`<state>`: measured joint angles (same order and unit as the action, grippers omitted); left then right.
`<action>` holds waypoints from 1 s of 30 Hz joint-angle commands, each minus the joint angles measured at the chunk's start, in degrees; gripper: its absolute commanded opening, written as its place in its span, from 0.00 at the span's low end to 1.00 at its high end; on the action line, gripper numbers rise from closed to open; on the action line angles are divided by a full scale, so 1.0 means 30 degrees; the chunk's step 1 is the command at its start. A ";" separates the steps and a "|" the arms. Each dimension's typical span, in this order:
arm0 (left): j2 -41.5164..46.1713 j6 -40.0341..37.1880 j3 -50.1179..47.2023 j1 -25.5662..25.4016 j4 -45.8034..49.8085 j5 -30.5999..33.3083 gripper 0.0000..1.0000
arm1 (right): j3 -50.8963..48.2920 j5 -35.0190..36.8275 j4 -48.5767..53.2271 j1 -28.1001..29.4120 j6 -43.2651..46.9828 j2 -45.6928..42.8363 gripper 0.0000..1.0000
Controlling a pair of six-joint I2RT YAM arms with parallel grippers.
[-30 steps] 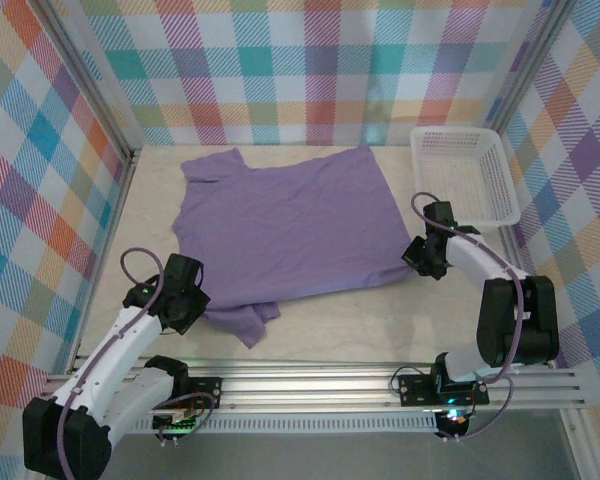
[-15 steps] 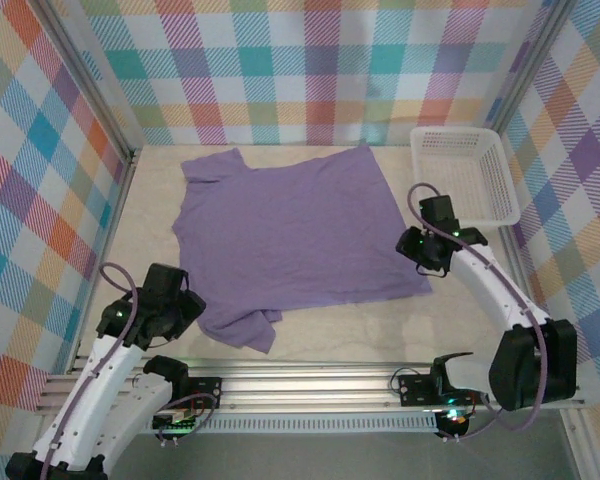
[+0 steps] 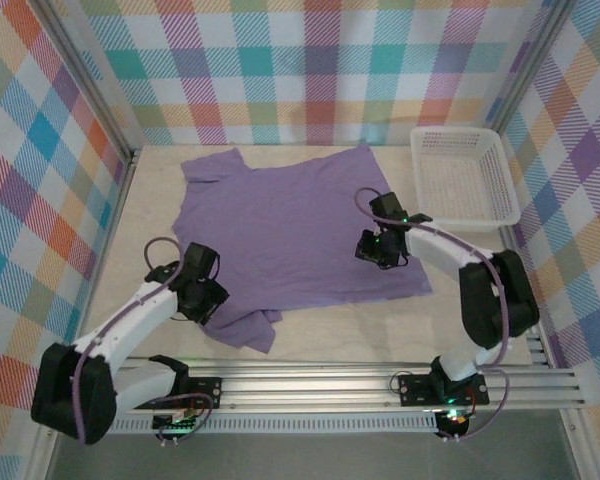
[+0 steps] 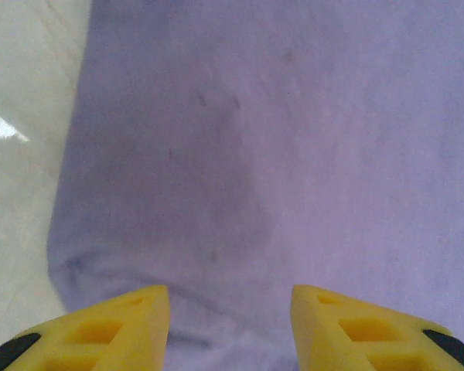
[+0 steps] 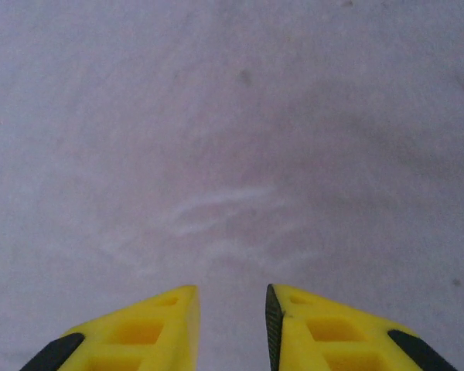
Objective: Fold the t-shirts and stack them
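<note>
The lavender t-shirt lay spread and unfolded across the middle of the bench toward its far edge. Within the last second both arms had swung in over it, the left tool onto the bunched near-left hem and the right tool inward from the shirt's right edge, likely lining up a first fold. The wrist views added what the top view left unclear: the left tool's fingers spread wide over cloth, the right tool's fingers narrowly parted above faint creases, neither pinching anything.
</note>
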<state>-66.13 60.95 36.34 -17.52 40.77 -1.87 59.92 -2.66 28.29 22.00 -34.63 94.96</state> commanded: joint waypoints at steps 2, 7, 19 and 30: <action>-0.2247 -0.0961 0.0680 0.0848 -0.1726 -0.0489 0.45 | 0.1484 0.0010 0.0789 -0.0572 0.0181 0.1816 0.30; -0.5195 -0.1289 0.1349 0.1729 -0.3118 -0.1101 0.44 | 0.2464 -0.0188 0.1113 -0.1464 -0.0112 0.3536 0.30; -1.0452 -0.5865 0.7086 0.4267 -0.1733 0.0833 0.42 | 0.7209 -0.1252 0.2259 -0.2646 0.0937 0.7148 0.30; -0.1504 -0.2978 0.4693 -0.4295 0.2996 0.3848 0.51 | 0.4326 -0.0666 0.1905 -0.1203 0.1921 0.1128 0.37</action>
<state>-69.17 47.94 54.83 -24.58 41.65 8.58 74.94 -4.97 32.97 17.15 -30.30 103.61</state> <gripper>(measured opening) 0.513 0.370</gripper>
